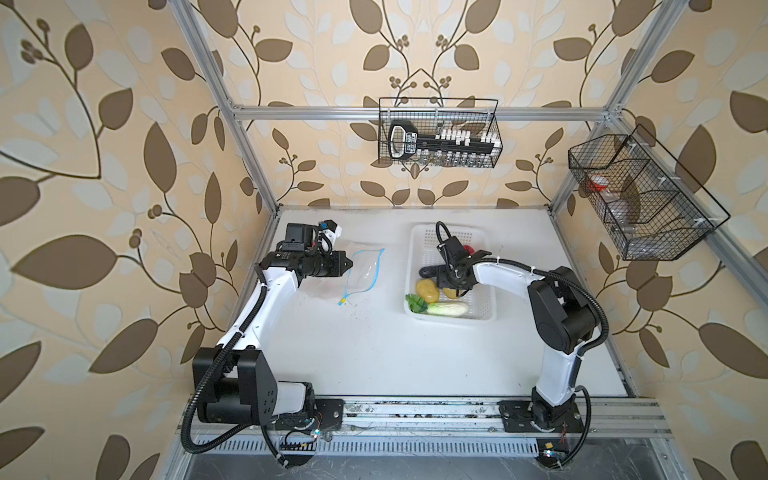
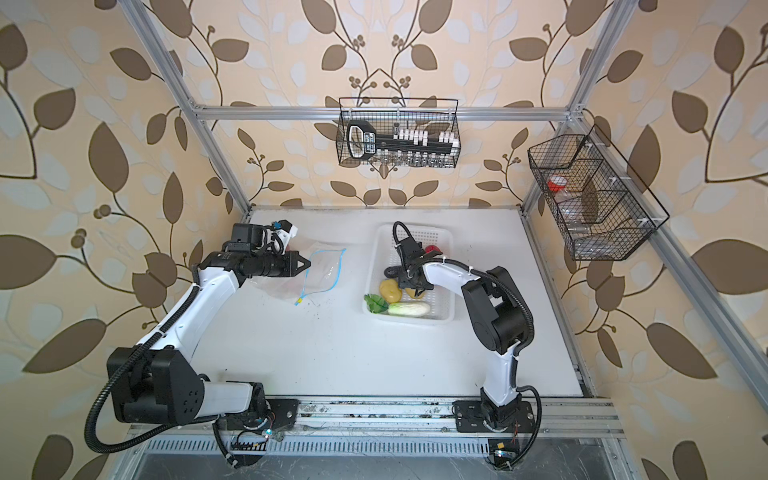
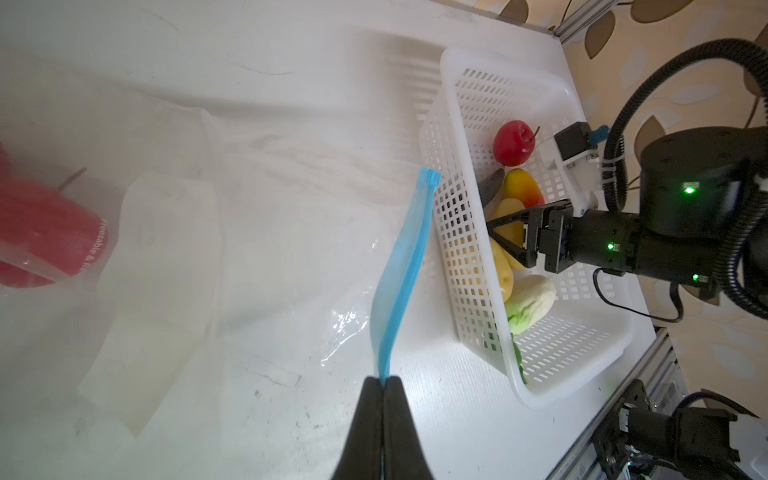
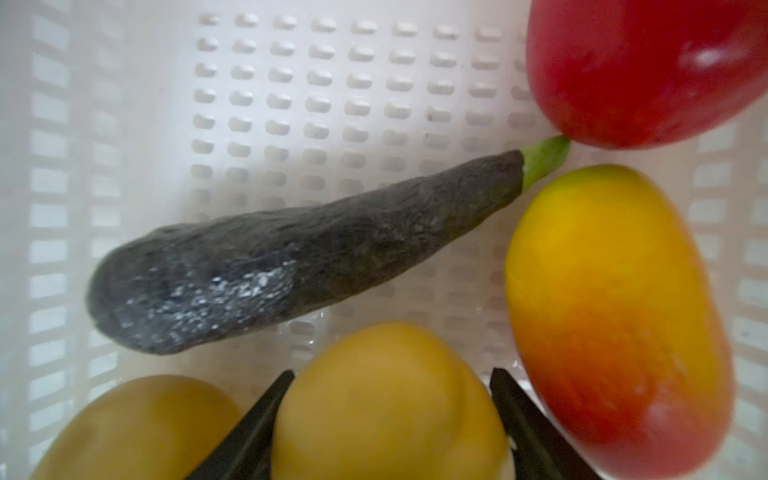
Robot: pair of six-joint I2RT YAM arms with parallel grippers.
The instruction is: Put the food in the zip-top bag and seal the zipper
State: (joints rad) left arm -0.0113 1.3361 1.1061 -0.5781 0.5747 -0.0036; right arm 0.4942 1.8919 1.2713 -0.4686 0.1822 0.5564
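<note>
the clear, crinkly zip-top bag (image 1: 365, 270) lies on the white table (image 1: 374, 353) left of the perforated white plastic basket (image 1: 410, 266). its light-blue zipper (image 3: 405, 266) gapes open, and a glossy red apple (image 3: 37, 232) shows blurred inside. the left gripper (image 3: 384, 380) pinches the zipper's end tight. the right gripper (image 4: 390, 374) straddles a smooth yellow potato (image 4: 386, 415) in the basket; whether it grips, i cannot tell.

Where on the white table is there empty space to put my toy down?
The table's whole front part, in front of the zip-top bag and white basket, is bare. So is the strip between them. The basket's near end is crowded with potatoes, cabbage and the right gripper.
</note>
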